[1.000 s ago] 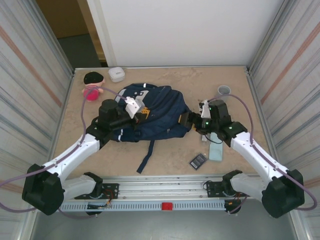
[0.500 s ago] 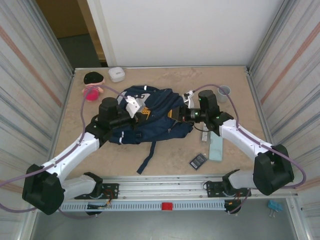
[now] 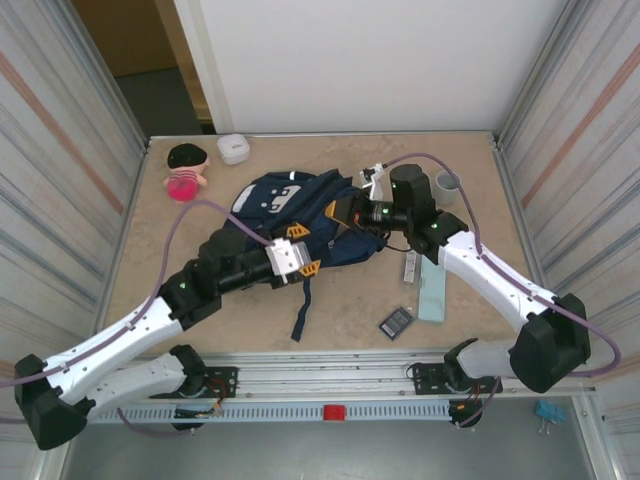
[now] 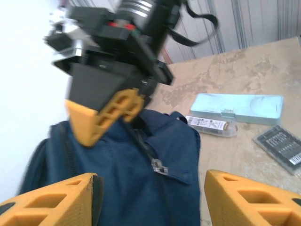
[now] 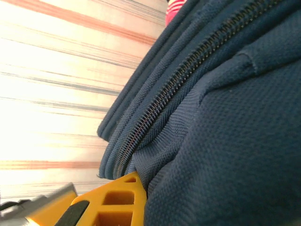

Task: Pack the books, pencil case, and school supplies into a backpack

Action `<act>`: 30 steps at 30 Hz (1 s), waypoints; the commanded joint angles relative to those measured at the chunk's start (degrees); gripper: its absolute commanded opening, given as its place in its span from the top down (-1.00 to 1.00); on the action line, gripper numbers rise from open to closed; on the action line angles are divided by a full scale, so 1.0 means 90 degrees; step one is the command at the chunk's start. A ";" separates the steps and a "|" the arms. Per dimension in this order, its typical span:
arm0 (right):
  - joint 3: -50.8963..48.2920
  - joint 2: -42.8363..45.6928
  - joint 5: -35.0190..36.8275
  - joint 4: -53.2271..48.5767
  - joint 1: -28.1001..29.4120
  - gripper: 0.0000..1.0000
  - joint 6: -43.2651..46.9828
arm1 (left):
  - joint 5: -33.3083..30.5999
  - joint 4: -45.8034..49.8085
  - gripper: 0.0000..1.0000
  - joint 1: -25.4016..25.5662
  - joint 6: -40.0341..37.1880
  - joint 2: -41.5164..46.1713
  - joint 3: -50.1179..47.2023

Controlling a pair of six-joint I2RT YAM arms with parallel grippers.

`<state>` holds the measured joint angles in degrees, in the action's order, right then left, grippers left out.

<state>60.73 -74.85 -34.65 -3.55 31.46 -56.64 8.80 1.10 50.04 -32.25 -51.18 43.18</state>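
Far out to the left of the left pincer, the plush doll [image 3: 185, 170] and the small white box [image 3: 233, 148] lie where they lay a second ago. The left pincer [image 3: 310, 250] has swung off the top of the backpack and now hangs raised at its near edge. Its orange fingers [image 4: 51, 197], pressed together a second ago, are spread wide, with only the cloth underneath between them.

The backpack [image 3: 300, 205] lies just beyond and under this pincer. It is bunched narrower than before, with its right side drawn up. Its loose strap [image 3: 302, 310] trails back past the pincer toward the arm bases.

The right pincer [image 3: 338, 212] was spread and out beside the bag's right edge a second ago. It has come in onto the bag's upper right and is now pressed together on a fold of cloth beside the zipper [image 5: 197, 61]. The right wrist view shows one orange finger [image 5: 127, 184] tight against the fabric.

Behind this pincer, along its own arm, three things rest on the table [image 3: 350, 300], well apart from its jaws: the silvery-white bar [image 3: 410, 265], the pencil case [image 3: 431, 292] and the dark gridded rectangle [image 3: 396, 321]. The last two are unmoved. The grey cup [image 3: 448, 182] stands just right of its wrist, as before.
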 commanded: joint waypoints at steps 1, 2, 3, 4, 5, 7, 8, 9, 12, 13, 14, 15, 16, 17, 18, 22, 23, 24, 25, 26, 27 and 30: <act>0.0414 0.0333 0.0401 0.0180 0.0020 1.00 -0.0226 | -0.1296 0.0039 -0.20 0.0414 -0.0546 0.0019 -0.0329; 0.0432 0.0344 0.0422 0.0194 0.0029 1.00 -0.0265 | -0.1431 -0.0015 -0.18 0.0454 -0.0529 -0.0040 -0.0372; 0.0458 0.0338 0.0431 0.0214 0.0046 1.00 -0.0314 | -0.1450 -0.0015 -0.17 0.0456 -0.0519 -0.0130 -0.0364; 0.0496 0.0338 0.0433 0.0210 0.0066 1.00 -0.0354 | -0.1517 -0.0030 -0.11 0.0460 -0.0518 -0.0270 -0.0329; 0.0541 0.0340 0.0455 0.0213 0.0096 1.00 -0.0392 | -0.1664 -0.0105 -0.05 0.0456 -0.0489 -0.0406 -0.0313; 0.0619 0.0370 0.0518 0.0164 0.0162 1.00 -0.0424 | -0.1848 -0.0356 0.00 0.0455 -0.0486 -0.0657 -0.0339; 0.0644 0.0392 0.0566 0.0134 0.0185 1.00 -0.0449 | -0.1922 -0.0517 0.00 0.0455 -0.0519 -0.0782 -0.0375; 0.0666 0.0416 0.0628 0.0105 0.0204 1.00 -0.0494 | -0.2007 -0.0633 0.00 0.0455 -0.0508 -0.0881 -0.0392; 0.0654 0.0521 0.0765 0.0105 0.0212 1.00 -0.0699 | -0.2165 -0.0962 0.02 0.0453 -0.0418 -0.1130 -0.0503; 0.0655 0.0562 0.0806 0.0101 0.0225 1.00 -0.0741 | -0.2204 -0.1006 0.11 0.0460 -0.0392 -0.1190 -0.0537; 0.0662 0.0598 0.0813 0.0111 0.0224 1.00 -0.0763 | -0.2328 -0.1057 0.26 0.0456 -0.0333 -0.1248 -0.0585; 0.0680 0.0627 0.0816 0.0081 0.0225 1.00 -0.0759 | -0.2437 -0.1126 0.43 0.0460 -0.0286 -0.1273 -0.0658; 0.0724 0.0647 0.0811 -0.0008 0.0210 1.00 -0.0721 | -0.2567 -0.1258 0.68 0.0455 -0.0281 -0.1271 -0.0766; 0.0792 0.0679 0.0807 -0.0151 0.0197 1.00 -0.0619 | -0.2644 -0.1370 0.89 0.0433 -0.0257 -0.1211 -0.0884; 0.0848 0.0710 0.0803 -0.0306 0.0169 1.00 -0.0463 | -0.2584 -0.1408 1.00 0.0375 -0.0178 -0.1131 -0.0963; 0.0910 0.0721 0.0401 -0.0908 -0.0188 0.94 0.0046 | -0.0594 -0.0995 1.00 -0.0464 0.0608 -0.0376 -0.1199; 0.0863 0.0708 0.0261 -0.0897 -0.0249 0.84 0.0092 | -0.0221 -0.0977 1.00 -0.0630 0.0679 -0.0218 -0.1281; 0.0809 0.0688 0.0088 -0.0861 -0.0273 0.63 0.0209 | 0.0221 -0.0897 1.00 -0.0800 0.0702 -0.0044 -0.1328; 0.0756 0.0670 -0.0081 -0.0845 -0.0282 0.40 0.0398 | 0.0653 -0.0745 1.00 -0.0974 0.0720 0.0092 -0.1315; 0.0729 0.0655 -0.0208 -0.0865 -0.0283 0.18 0.0612 | 0.0938 -0.0619 1.00 -0.1104 0.0772 0.0183 -0.1291; 0.0670 0.0650 -0.0356 -0.0907 -0.0283 -0.02 0.0906 | 0.1276 -0.0532 1.00 -0.1254 0.0811 0.0239 -0.1255; 0.0517 0.0560 -0.0566 -0.1141 -0.0300 -0.21 0.1630 | 0.2057 -0.0457 1.00 -0.1503 0.0851 0.0354 -0.1214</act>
<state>64.62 -70.78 -35.79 -14.13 28.93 -50.19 15.90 -3.27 37.69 -27.00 -49.91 31.94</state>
